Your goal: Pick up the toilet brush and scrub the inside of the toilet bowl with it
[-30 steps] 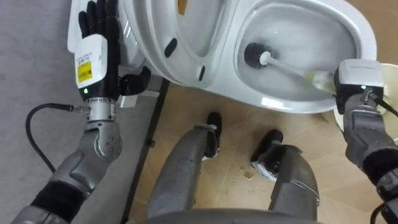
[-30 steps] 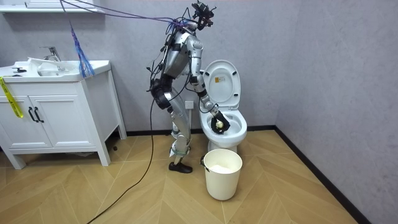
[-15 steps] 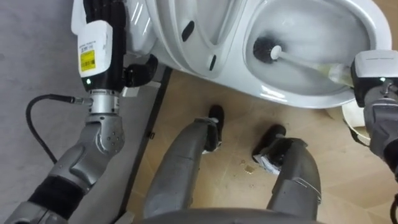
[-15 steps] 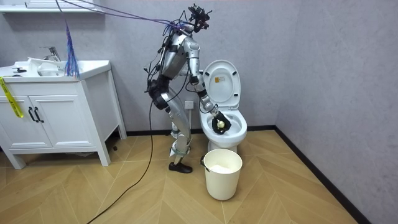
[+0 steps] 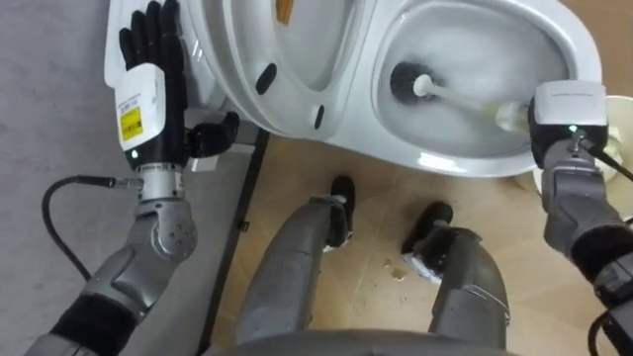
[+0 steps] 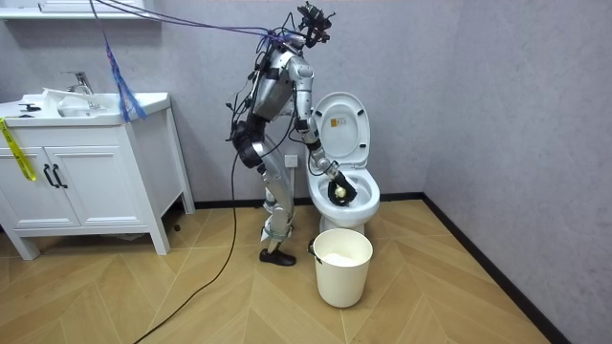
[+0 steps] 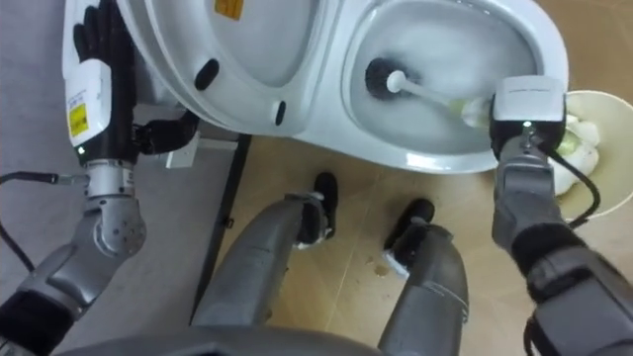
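**One toilet, one brush, one bucket: robot at the bowl**

The scene counts one toilet [image 5: 447, 164], one toilet brush [image 5: 453, 98], one bucket [image 6: 342, 283] and two robot hands.

The toilet's seat and lid [image 5: 297, 69] stand raised, leaving the bowl uncovered. The bowl contains the dark head of the toilet brush, which lies low against the inner wall on the side nearer the raised lid. The white handle slants from the head across the bowl to its pale green end at the near rim.

The right robot hand [image 5: 568, 107] sits at that rim and is clasped on the handle's end. The left robot hand [image 5: 146, 94] is released. Its dark fingers [image 5: 150, 35] are straight and point upward beside the raised lid, with the thumb reaching toward the lid's hinge side.

In the room view the robot stands on the wooden floor at the room view's left of the toilet, bent forward over the bowl.

The cream bucket stands on the floor just in front of the toilet. It holds pale lumps [image 7: 582, 133] that are too indistinct to identify.

A white cabinet [image 6: 91, 177] with a counter [image 6: 143, 103] and one faucet [image 6: 76, 82] stands well apart, at the room view's left.
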